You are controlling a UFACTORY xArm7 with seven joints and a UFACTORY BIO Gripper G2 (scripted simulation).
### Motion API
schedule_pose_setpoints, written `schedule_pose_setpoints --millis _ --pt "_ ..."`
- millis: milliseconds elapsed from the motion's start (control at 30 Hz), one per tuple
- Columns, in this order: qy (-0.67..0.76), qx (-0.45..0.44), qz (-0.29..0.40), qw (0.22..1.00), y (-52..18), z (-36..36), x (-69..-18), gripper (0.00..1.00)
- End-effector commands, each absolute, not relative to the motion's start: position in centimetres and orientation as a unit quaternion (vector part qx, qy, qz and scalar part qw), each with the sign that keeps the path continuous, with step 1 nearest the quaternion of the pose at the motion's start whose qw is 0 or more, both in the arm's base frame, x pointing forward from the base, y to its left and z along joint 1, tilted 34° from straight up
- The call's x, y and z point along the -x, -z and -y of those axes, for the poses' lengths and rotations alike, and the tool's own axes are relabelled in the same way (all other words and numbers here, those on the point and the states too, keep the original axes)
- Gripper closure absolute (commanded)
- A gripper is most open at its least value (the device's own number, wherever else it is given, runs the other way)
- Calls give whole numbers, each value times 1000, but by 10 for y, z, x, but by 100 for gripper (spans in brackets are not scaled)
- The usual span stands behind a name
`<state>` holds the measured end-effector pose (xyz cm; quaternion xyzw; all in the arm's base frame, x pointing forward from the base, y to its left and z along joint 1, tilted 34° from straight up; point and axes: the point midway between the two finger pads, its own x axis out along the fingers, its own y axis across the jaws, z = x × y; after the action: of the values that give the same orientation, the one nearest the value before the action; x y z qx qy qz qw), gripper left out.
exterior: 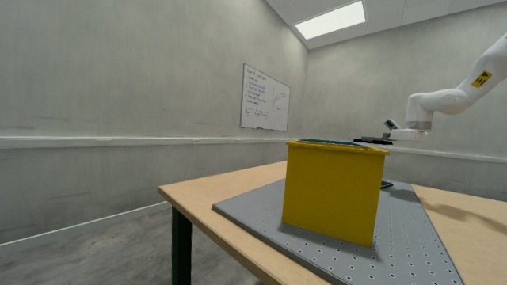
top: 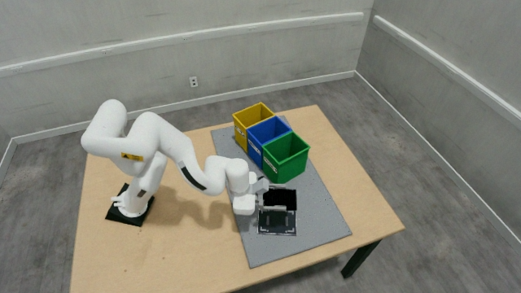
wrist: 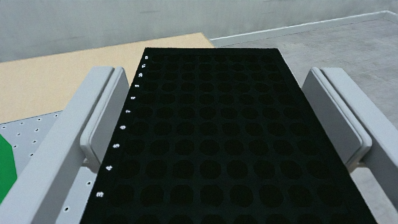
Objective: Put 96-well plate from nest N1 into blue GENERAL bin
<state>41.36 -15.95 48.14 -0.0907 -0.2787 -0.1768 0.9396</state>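
Note:
The black 96-well plate (top: 281, 199) (exterior: 374, 140) (wrist: 210, 145) is level between the fingers of my gripper (top: 286, 197) (wrist: 217, 107), which is shut on its two long sides. In the exterior view it hangs well above the mat, at about the height of the bin rims or a little over. The plate nest N1 (top: 277, 222) (exterior: 388, 184) is below it, partly hidden in the top view. The blue bin (top: 255, 153) stands upright in the middle of the row of three; the inside of its floor is hidden.
The green bin (top: 291, 168) (wrist: 6, 172) stands upright between the plate's side and the blue bin, close to the held plate. The yellow bin (top: 241, 141) (exterior: 333, 190) stands upright at the row's far end. All stand on the grey perforated mat (top: 326, 228) (exterior: 253, 206).

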Motion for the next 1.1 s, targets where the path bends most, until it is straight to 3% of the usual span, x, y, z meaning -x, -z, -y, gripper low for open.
schedule_pose_setpoints --millis 0,833,1067 --pt "177 91 280 939 -488 158 -411 100" --pt "177 91 280 939 -506 152 -400 100" --pt "98 114 272 951 -503 136 -405 100"
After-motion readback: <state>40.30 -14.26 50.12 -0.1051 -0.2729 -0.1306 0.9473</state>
